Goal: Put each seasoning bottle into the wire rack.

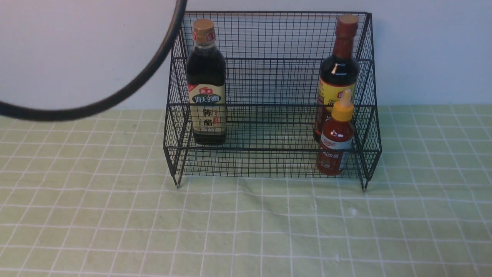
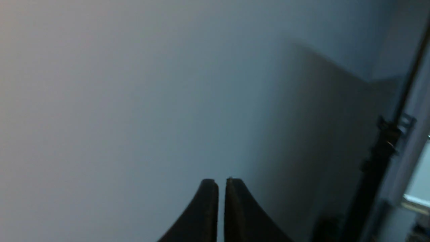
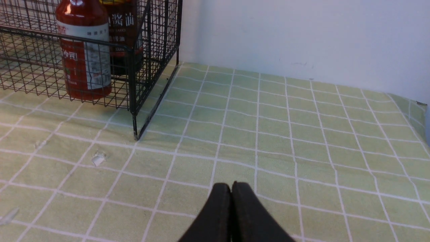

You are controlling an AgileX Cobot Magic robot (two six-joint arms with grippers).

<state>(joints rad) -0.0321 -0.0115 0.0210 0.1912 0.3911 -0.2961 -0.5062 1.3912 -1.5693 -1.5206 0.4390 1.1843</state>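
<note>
The rack (image 1: 273, 96) is sitting on the bench (image 1: 115, 223), holding all three bottles: gold-cap bottle (image 1: 206, 82) left, maroon-cap bottle (image 1: 340, 69) right, red sauce bottle (image 1: 337, 140) in front of it. Both end effectors, left (image 2: 221, 183) and right (image 3: 231, 187), are pressed together, gripping nothing.

A pale green tablecloth (image 1: 115, 215) with a grid of thin white lines covers the whole work surface, lying slightly wrinkled in places. Directly behind the tablecloth rises a plain, pale bluish-white wall (image 1: 430, 50), bare and evenly lit, meeting the cloth along a straight edge. In the right wrist view a few small white scraps (image 3: 98, 158) lie on the cloth. In the left wrist view a dark upright pole (image 2: 379, 168) stands beside the wall.
</note>
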